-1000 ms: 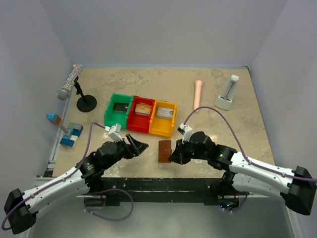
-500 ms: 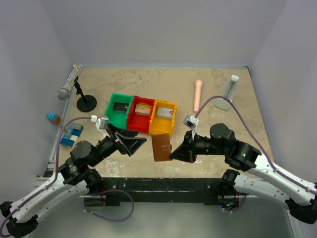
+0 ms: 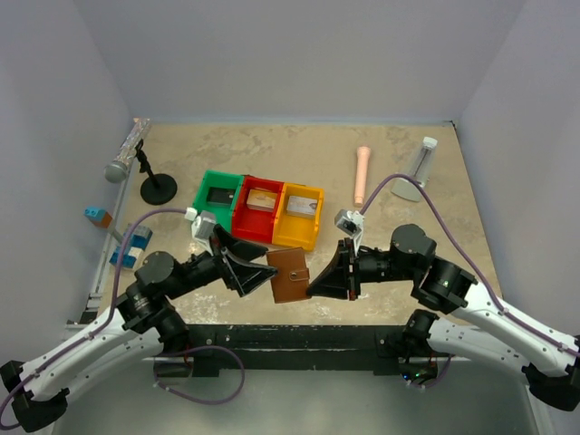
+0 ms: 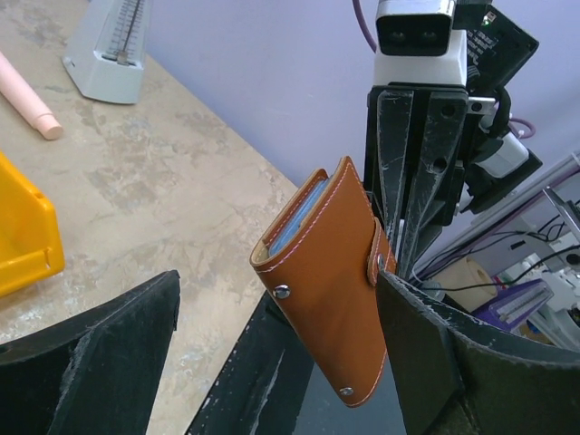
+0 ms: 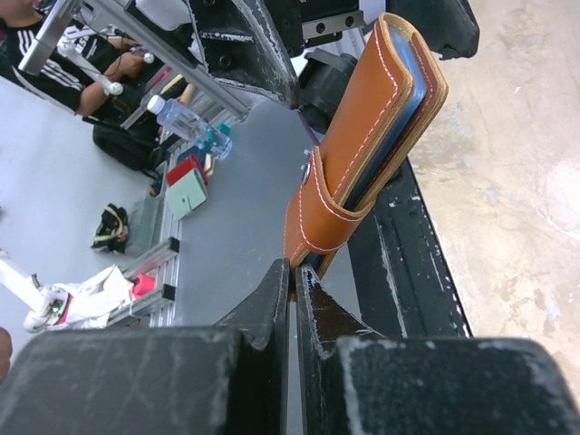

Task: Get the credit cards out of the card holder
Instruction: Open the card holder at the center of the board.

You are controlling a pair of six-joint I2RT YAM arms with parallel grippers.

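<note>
- The card holder is held in the air above the near edge of the counter, between the two arms and clear of the surface. It is folded shut, with its snap strap fastened over the opening edge. Only a sliver of pale blue lining shows along the top.
- The right hand is clenched on it. In the right wrist view its fingers press together on the strap end, which leaves the broad leather faces free. This grip looks meant to present the holder to the other arm.
- The left hand is spread wide and grasps nothing. In its wrist view one finger stands on either side of the holder. The other finger sits very close to the holder's lower edge, and I cannot tell whether it touches.
- No card is out yet. By my reading, the strap must be unsnapped before anything can be drawn out, and lifting the holder gives the free hand room to reach it.
- Just beyond, the yellow bin ends a row of three on the counter, a plausible place for the cards.
</note>
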